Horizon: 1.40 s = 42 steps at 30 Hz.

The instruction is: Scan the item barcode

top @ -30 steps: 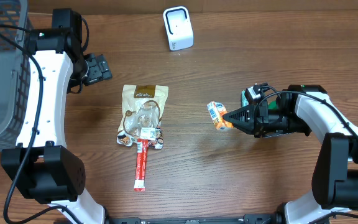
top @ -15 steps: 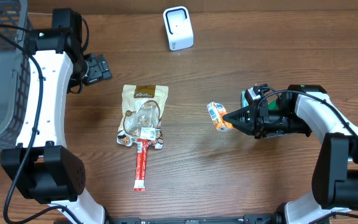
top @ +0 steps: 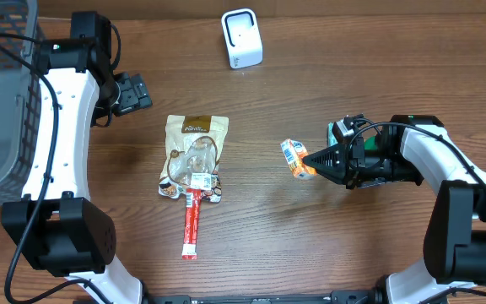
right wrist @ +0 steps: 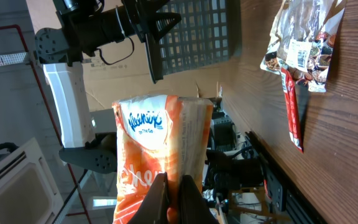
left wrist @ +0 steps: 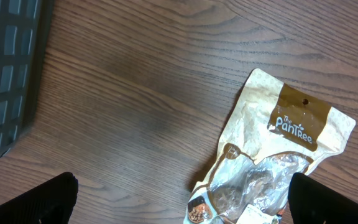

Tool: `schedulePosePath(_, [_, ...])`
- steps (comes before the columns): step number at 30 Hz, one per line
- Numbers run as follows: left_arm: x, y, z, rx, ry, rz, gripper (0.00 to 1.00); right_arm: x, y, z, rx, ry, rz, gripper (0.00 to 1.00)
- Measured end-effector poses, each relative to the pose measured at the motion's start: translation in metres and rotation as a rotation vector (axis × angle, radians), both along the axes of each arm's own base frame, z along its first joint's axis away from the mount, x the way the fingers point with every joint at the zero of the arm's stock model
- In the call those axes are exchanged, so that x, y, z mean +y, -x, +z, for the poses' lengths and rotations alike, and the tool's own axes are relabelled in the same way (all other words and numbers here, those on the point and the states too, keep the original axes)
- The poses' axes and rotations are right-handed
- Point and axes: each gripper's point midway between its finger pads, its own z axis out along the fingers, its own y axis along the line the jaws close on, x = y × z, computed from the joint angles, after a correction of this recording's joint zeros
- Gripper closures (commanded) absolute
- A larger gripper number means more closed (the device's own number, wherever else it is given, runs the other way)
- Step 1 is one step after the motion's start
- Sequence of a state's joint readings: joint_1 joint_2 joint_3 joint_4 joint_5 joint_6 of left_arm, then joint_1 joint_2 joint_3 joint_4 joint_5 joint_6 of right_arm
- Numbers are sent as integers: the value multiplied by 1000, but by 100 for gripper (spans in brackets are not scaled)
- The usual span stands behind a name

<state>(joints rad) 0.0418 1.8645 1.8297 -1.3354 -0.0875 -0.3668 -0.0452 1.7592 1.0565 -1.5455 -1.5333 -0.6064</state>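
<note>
Right tool (top: 307, 158) is clenched on one thin edge of the orange packet (top: 293, 157); swung toward the far white scanner (top: 242, 38), it could twist loose or hide its barcode.

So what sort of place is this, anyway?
Probably a robotics lab staged as a shop checkout: a white scanner on the wooden table, a plastic basket at its edge, and a snack bag between two robot arms.
</note>
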Motion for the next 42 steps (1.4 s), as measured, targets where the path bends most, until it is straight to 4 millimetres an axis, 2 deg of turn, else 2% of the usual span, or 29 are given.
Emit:
schedulePosePath(17, [0,0,0,0,0,0,0,0,-3,-2,-55,3,0,96])
schedulePosePath(21, [0,0,0,-1,0,0,0,-1,-18,-11,-289,15,2,96])
schedulePosePath(23, [0,0,0,0,0,0,0,-1,-31,-15,-446,27,3,96])
schedulePosePath(27, [0,0,0,0,0,0,0,-3,-54,-26,-547,94,8,96])
schedulePosePath(28, [0,0,0,0,0,0,0,-5,-70,-37,-523,178,-4,96])
schedulePosePath(31, [0,0,0,0,0,0,0,-12,-89,-57,-413,323,-53,96])
schedulePosePath(32, [0,0,0,0,0,0,0,-17,-101,-73,-326,429,-102,96])
schedulePosePath(34, [0,0,0,1,0,0,0,-15,-114,-89,-259,552,-158,96])
schedulePosePath(38, [0,0,0,0,0,0,0,5,-115,-107,-179,683,-178,96])
schedulePosePath(42, [0,0,0,1,0,0,0,19,-105,-112,-91,829,-158,96])
